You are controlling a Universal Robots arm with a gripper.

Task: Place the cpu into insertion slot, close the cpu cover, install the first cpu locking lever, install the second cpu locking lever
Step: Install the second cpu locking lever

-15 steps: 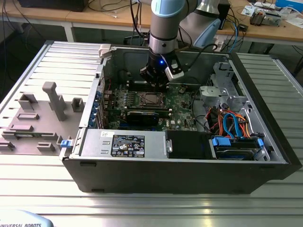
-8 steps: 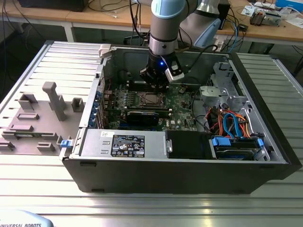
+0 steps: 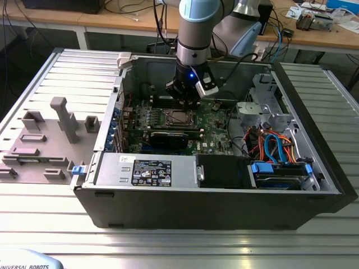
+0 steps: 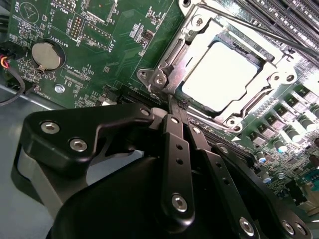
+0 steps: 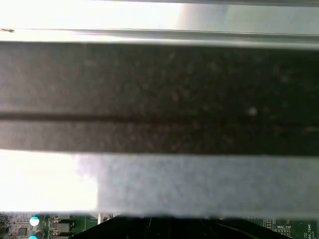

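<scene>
The gripper hangs inside the open computer case, low over the green motherboard, with its two black fingers pressed together and nothing between them. In the second wrist view the fingertips end just beside one corner of the cpu cover, at the hinge-like metal bracket there; whether they touch it cannot be told. The cpu lies flat in the insertion slot, its pale metal top showing through the window of the cover, which lies down over it. A thin lever rod runs along the far side of the slot, next to the long black memory slots. A round coin battery sits on the board well apart from the slot. In the exterior view the arm comes down from above into the case, and the slot lies directly below the gripper, with a black graphics card nearer the camera and a drive bay with blue and orange cables towards the exterior view's right; the case walls stand well apart from the arm on both sides. The first wrist view shows a broad dark band close to the lens and a narrow strip of green board along one edge.
</scene>
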